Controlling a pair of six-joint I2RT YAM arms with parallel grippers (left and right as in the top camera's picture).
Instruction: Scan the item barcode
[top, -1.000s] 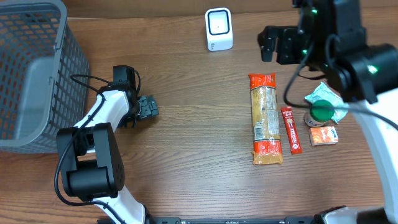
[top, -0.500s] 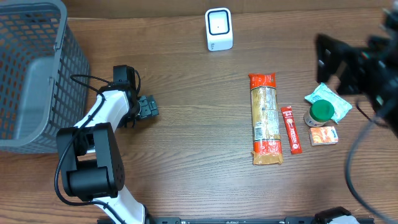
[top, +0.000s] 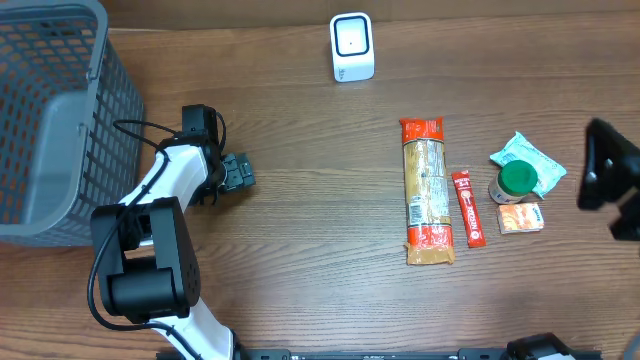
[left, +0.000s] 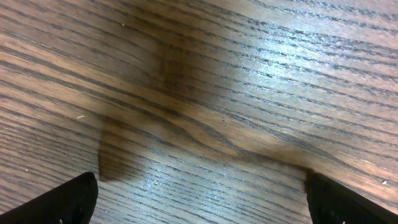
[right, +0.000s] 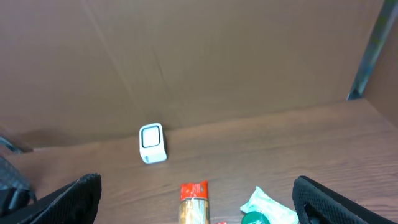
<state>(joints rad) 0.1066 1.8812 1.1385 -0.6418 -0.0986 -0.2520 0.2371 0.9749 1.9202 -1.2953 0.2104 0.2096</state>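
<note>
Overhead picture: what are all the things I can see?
basket: one, grey, top-left corner
scanner: one, white, top middle
pasta packet: one, orange and tan, right of middle
stick packet: one, red, beside the pasta packet
jar: one, green lid, right side
pouch: one, pale green, next to the jar
box: one, orange, below the jar
left fingers: two, black, open, over bare wood
right fingers: two, black, open, right edge

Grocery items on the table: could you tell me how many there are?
5, right of centre: long pasta bag, red stick packet beside it, then pale green pouch, green-lidded jar and small orange box.
</note>
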